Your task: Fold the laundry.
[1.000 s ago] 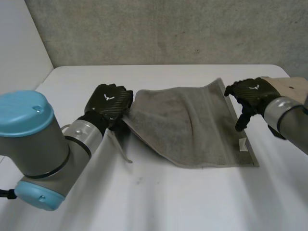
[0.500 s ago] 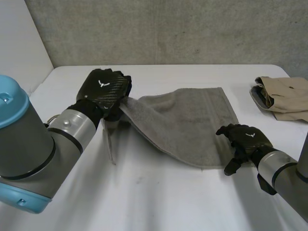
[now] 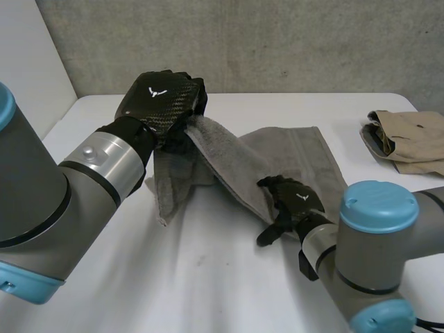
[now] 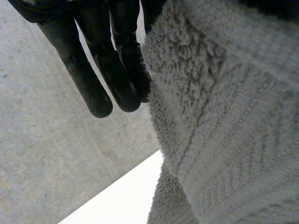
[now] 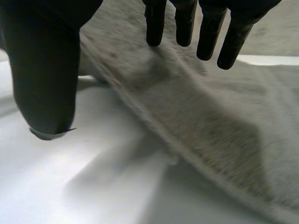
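Left hand (image 3: 163, 100) pinches a corner of the grey towel (image 3: 298, 156), raised over the table's (image 3: 208, 277) far-left; the rest trails across the middle. Right hand (image 3: 291, 201) hovers spread, holding nothing, above the towel's near edge. Best pin that edge before carrying the corner across.

A white worktop (image 3: 229, 291) is stretching across the lower and middle frame, ending in a straight far edge. Behind it, a rough grey concrete wall (image 3: 277, 41) is running along the top of the frame. At the upper left, a smooth white panel (image 3: 31, 76) is meeting the concrete wall. Soft, even light is falling over the worktop.
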`<action>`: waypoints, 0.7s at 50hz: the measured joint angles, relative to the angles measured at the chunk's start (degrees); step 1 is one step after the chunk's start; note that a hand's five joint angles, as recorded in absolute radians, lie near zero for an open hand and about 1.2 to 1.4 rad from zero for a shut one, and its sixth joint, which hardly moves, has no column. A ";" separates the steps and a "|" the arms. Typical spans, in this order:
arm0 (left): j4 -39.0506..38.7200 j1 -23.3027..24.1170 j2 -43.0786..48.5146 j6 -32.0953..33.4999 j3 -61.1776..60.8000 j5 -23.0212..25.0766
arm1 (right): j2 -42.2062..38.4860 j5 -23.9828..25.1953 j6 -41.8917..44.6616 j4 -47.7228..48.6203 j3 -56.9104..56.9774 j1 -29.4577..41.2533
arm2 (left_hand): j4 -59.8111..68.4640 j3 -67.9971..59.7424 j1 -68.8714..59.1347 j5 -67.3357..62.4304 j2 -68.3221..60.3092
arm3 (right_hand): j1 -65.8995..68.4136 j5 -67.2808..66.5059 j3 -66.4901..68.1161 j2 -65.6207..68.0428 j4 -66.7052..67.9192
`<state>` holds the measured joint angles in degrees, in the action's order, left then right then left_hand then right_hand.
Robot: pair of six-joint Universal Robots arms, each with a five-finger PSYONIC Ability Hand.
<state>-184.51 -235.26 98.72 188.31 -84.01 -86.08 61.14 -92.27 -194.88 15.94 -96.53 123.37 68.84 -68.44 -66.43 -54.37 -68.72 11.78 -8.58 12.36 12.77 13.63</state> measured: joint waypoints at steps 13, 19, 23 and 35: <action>1.11 -0.82 -4.68 -0.07 -0.88 -0.05 | -5.89 -5.84 6.30 2.94 3.71 -6.47 | 0.00 0.00 0.00 0.00 0.00 | 8.05 -4.42 10.71 10.00 9.20; 1.81 -3.42 -6.44 -0.09 -1.05 0.05 | -4.67 -3.18 13.04 2.67 2.99 -14.72 | 0.00 0.00 0.00 0.00 0.00 | 25.76 -22.88 30.98 30.85 29.66; 2.38 -5.10 -6.77 -0.11 -1.30 0.13 | -3.22 1.90 17.38 2.33 2.25 -19.58 | 0.00 0.00 0.00 0.00 0.00 | 41.61 -41.67 50.17 49.89 48.43; 3.60 -7.09 -5.52 0.83 -5.31 0.54 | 8.99 20.13 37.97 -13.17 3.17 -27.33 | 0.00 0.00 0.00 0.00 0.00 | 44.88 -47.99 55.25 54.33 54.48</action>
<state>-180.91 -242.35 93.20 189.14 -89.32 -85.55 70.13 -72.14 -156.92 2.77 -93.36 96.04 68.84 -68.44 -66.43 -54.37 -68.73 56.66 -56.57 67.62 67.10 68.12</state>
